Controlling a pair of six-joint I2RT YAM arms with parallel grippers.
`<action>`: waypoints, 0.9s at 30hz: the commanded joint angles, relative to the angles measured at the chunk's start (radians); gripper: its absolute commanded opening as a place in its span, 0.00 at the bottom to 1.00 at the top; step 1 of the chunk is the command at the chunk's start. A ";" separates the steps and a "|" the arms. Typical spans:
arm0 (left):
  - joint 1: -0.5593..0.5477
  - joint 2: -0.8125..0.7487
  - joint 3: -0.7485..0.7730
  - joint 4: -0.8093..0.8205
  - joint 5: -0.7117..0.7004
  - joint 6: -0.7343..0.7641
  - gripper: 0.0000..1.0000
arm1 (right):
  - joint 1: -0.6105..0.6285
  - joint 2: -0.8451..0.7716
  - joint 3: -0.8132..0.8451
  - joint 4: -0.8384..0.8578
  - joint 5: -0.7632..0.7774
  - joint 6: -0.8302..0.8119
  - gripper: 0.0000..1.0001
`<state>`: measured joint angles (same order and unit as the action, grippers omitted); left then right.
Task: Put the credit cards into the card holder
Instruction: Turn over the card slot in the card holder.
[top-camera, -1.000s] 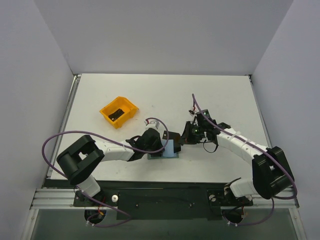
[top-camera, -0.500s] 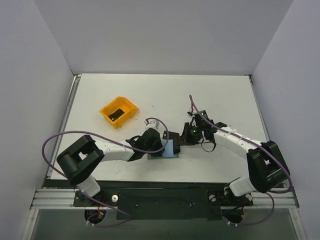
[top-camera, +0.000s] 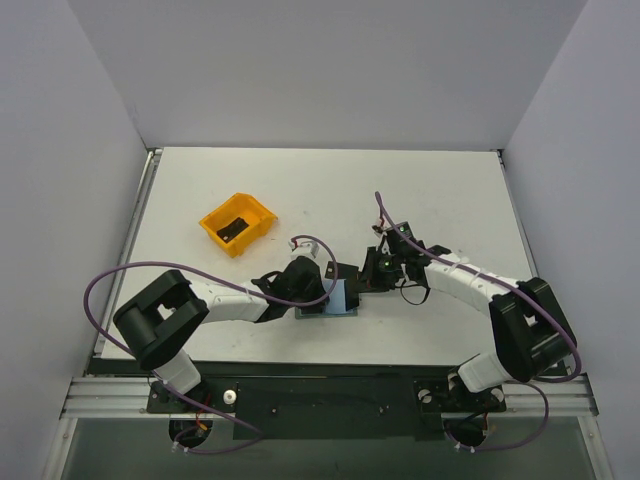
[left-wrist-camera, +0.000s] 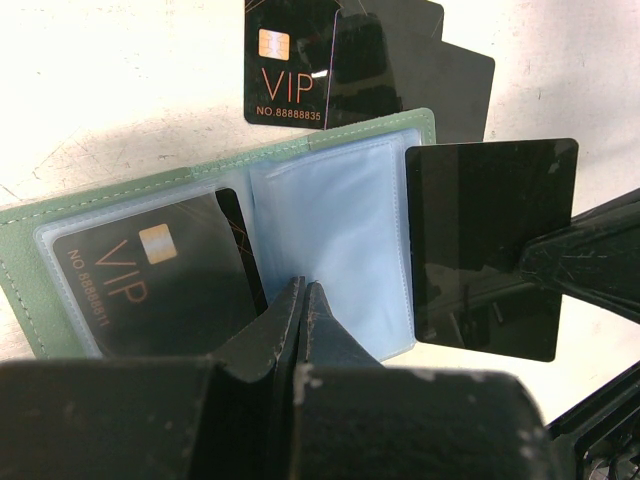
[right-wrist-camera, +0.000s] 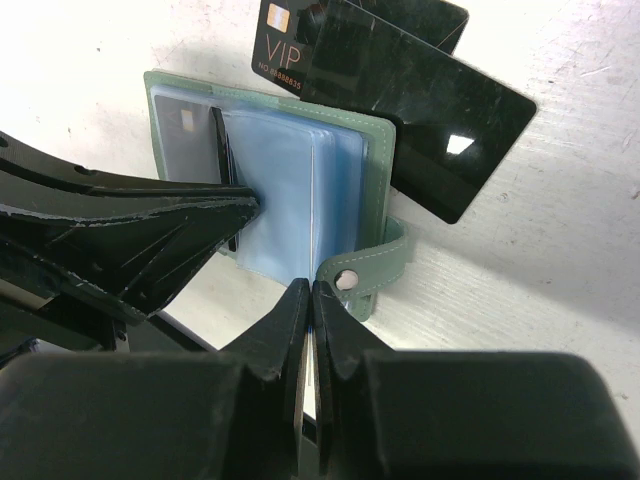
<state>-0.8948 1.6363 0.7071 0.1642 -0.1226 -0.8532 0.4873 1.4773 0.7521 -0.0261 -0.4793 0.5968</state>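
The card holder (left-wrist-camera: 330, 215) lies open, sage-green with light-blue sleeves, under both grippers (top-camera: 334, 298). One black VIP card (left-wrist-camera: 150, 285) sits in its left sleeve. My left gripper (left-wrist-camera: 303, 292) is shut, its tips pressing on the blue lining near the fold. My right gripper (right-wrist-camera: 305, 292) is shut on a black credit card (left-wrist-camera: 490, 245), held edge-on at the right sleeve's outer edge. The snap tab (right-wrist-camera: 372, 268) sticks out beside it. Two loose credit cards (right-wrist-camera: 420, 130) lie fanned just beyond the wallet, one showing VIP print (left-wrist-camera: 288, 65).
An orange bin (top-camera: 238, 222) with a dark item inside stands at the back left. The table's near edge (top-camera: 330, 350) is just in front of the wallet. The two arms meet over the wallet, fingers close together.
My right gripper has moved a little down with its card, closer to the wallet. The left arm and the wallet have not moved.
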 joint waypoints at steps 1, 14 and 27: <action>0.008 0.023 -0.024 -0.112 -0.014 0.017 0.00 | 0.011 0.011 -0.008 0.003 0.004 -0.020 0.00; 0.008 0.030 -0.017 -0.114 -0.009 0.020 0.00 | 0.023 0.037 0.003 -0.012 0.019 -0.035 0.00; 0.008 0.030 -0.020 -0.114 -0.009 0.019 0.00 | 0.042 0.078 -0.013 0.063 -0.015 0.012 0.00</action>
<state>-0.8940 1.6367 0.7071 0.1627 -0.1219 -0.8532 0.5186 1.5314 0.7521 0.0090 -0.4812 0.5900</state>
